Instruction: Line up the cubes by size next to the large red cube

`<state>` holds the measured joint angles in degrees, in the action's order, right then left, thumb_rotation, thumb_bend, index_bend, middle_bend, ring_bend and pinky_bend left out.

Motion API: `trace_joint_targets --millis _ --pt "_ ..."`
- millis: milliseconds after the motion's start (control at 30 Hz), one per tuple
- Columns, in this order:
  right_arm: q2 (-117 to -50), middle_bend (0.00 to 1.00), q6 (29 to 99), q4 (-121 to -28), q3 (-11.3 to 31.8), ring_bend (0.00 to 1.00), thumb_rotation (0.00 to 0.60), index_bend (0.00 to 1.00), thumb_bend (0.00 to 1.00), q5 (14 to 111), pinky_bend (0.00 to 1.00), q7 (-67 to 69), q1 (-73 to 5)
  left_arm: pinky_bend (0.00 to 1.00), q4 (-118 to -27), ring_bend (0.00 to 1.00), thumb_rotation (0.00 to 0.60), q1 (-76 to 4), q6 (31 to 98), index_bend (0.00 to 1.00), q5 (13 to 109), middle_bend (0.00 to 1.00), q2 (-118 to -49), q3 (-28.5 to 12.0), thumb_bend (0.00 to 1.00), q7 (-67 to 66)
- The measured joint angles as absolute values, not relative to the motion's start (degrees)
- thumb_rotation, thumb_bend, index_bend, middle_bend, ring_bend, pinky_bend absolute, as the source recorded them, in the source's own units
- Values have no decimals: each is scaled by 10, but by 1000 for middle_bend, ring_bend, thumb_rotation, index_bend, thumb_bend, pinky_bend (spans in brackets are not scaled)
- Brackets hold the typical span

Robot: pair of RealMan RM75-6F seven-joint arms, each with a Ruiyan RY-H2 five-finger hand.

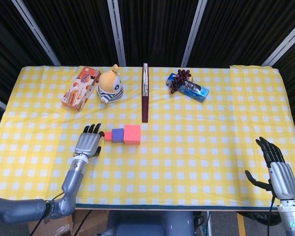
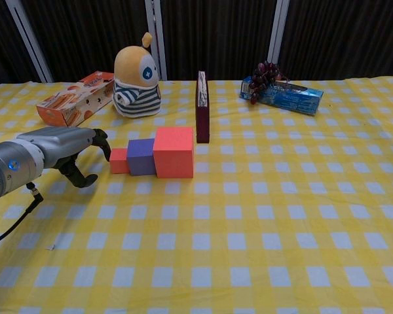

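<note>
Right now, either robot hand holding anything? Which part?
Nothing held. The left robot hand hovers open beside the small red cube; the right robot hand is open near the table edge.

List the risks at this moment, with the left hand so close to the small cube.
1. The left hand sits right beside the small red cube with fingers apart; a slight push could knock it out of line with the purple cube and large red cube.
2. A harder shove could slide the whole row toward the upright book just behind it.
3. The right hand hangs at the table's edge, too far away to help.
</note>
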<state>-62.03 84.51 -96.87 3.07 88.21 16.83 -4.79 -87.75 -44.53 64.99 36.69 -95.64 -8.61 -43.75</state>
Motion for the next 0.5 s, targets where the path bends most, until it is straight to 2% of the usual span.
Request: trace_joint_targets --millis 500 --pt "-620 0 845 -969 31 0 600 0 365 882 11 168 -48 76 -854 0 600 -455 646 262 359 0 -979 -93 489 -447"
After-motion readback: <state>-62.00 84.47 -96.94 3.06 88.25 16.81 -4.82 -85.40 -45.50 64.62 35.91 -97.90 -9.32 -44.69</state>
